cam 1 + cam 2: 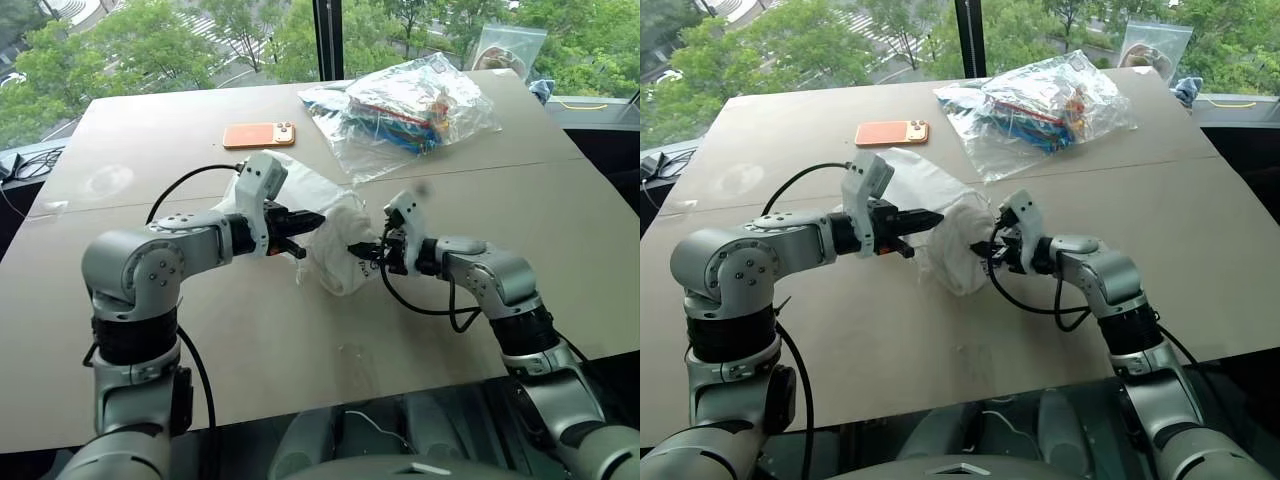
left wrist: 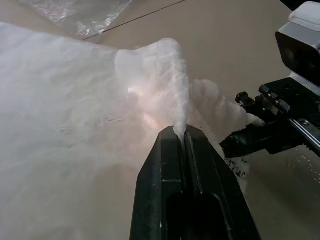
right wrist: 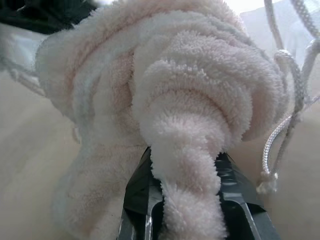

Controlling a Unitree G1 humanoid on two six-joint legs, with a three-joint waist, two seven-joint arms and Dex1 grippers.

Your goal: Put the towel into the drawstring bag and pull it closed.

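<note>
Holding: the towel (image 3: 175, 100), a fold of it pinched tight in my right gripper (image 1: 372, 250), so I can push the bundle where I need it.
Towel's place: just above the middle of the table (image 1: 250, 340), nearer its near edge than the far one, pressed against the drawstring bag (image 1: 330, 225).
Bag: lifted by my left gripper (image 2: 181, 136), whose two fingers are pressed together on a thin ridge of the bag's fabric; I judge this keeps the mouth raised toward the towel.
Cords: the white drawstrings (image 3: 287, 75) hang loose beside the towel, not yet pulled.
Stage: my guess is the towel is at the bag's opening, not fully inside; I cannot tell how deep it sits.
Farther out: an orange phone (image 1: 259, 134) lies beyond the bag, and a clear plastic bag (image 1: 410, 110) of colourful things sits toward the far right corner, well apart from my work.
</note>
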